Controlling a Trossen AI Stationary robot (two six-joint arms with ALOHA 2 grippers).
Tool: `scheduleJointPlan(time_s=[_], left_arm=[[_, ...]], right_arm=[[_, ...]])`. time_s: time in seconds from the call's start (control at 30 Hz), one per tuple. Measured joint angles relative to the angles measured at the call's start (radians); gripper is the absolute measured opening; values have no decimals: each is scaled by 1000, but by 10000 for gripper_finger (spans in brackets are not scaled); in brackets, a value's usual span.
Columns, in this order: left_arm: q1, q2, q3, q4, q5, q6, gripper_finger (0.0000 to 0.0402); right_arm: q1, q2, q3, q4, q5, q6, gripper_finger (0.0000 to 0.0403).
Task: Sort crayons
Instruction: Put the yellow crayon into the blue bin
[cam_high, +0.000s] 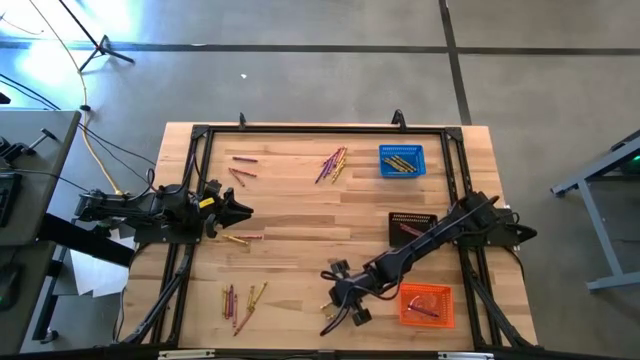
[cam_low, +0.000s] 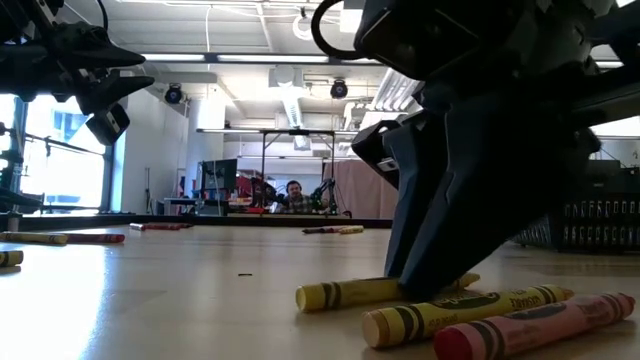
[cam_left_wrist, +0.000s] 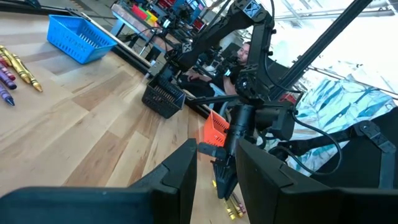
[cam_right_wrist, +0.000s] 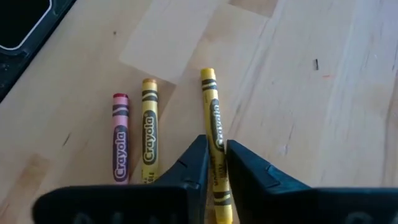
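While the left gripper (cam_high: 240, 210) waits spread at the table's left edge, we note from above the right gripper (cam_high: 340, 300) low near the front. At table level it stands on a yellow crayon (cam_low: 350, 293). Its wrist view shows fingers pinching that crayon (cam_right_wrist: 214, 134), long axis running straight ahead.

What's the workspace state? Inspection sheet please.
Surface: wooden table, bare between groups.
Job's things: crayons in loose groups; three by the right end effector, its fingers closing on a yellow crayon.
Sorting bins: blue basket, black basket, orange basket.
End effectors: left end effector open, off the table at its left edge.
Cables: yellow cable left of the table.
Surroundings: a person seated far behind.
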Motion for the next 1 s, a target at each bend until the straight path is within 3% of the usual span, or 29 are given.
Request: scheduleJointPlan(time_s=[0.1, 0.37, 0.7, 0.83, 1.0], left_arm=[[0, 0, 0, 0, 0, 0, 99], [0, 0, 0, 0, 0, 0, 99], [0, 0, 0, 0, 0, 0, 99], [0, 0, 0, 0, 0, 0, 99], [0, 0, 0, 0, 0, 0, 99]], right_arm=[[-10, 0, 0, -3, -11, 0, 10], [-38, -7, -7, 72, -7, -12, 9], [-106, -172, -6, 18, -17, -74, 14], [-139, -294, -5, -156, 5, -150, 14], [-208, -446, -5, -511, 129, -167, 15]])
